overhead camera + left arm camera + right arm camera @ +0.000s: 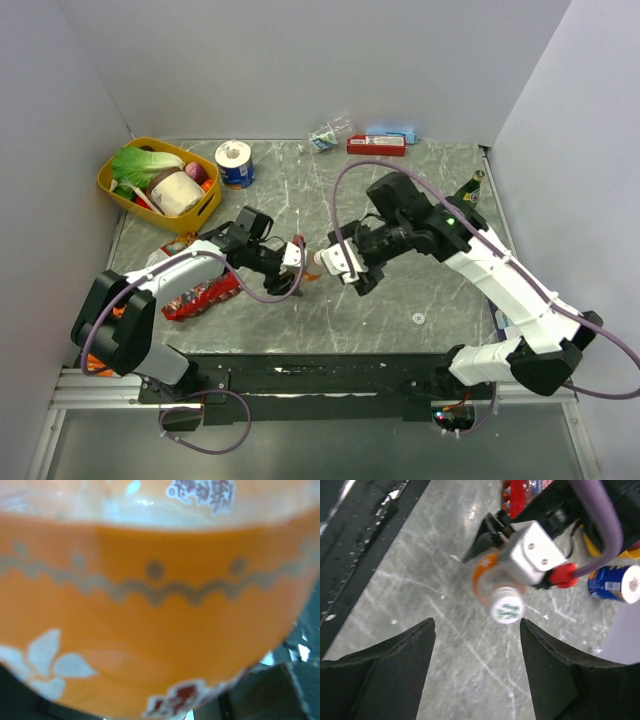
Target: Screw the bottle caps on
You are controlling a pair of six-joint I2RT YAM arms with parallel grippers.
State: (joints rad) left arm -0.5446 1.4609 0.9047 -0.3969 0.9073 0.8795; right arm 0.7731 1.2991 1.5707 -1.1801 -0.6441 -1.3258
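The orange drink bottle (pixel 303 268) is held tilted above the table, its neck pointing right, with my left gripper (pixel 292 258) shut on its body. Its orange label (pixel 150 605) fills the left wrist view and hides my left fingers there. A white cap with green print (pixel 507 606) sits on the bottle's neck. My right gripper (pixel 476 630) is open just short of that cap, which lies beyond the tips and nearer the right finger (pixel 540 645). In the top view my right gripper (pixel 335 262) faces the bottle's mouth. The water bottle (pixel 330 133) lies by the back wall.
A yellow basket (pixel 112 188) of vegetables stands at the back left, with a blue and white roll (pixel 234 163) beside it. A red box (pixel 376 145) lies at the back. A dark green glass bottle (pixel 470 190) stands at the right. A red packet (pixel 200 296) lies under my left arm. A small white ring (pixel 418 319) lies front right.
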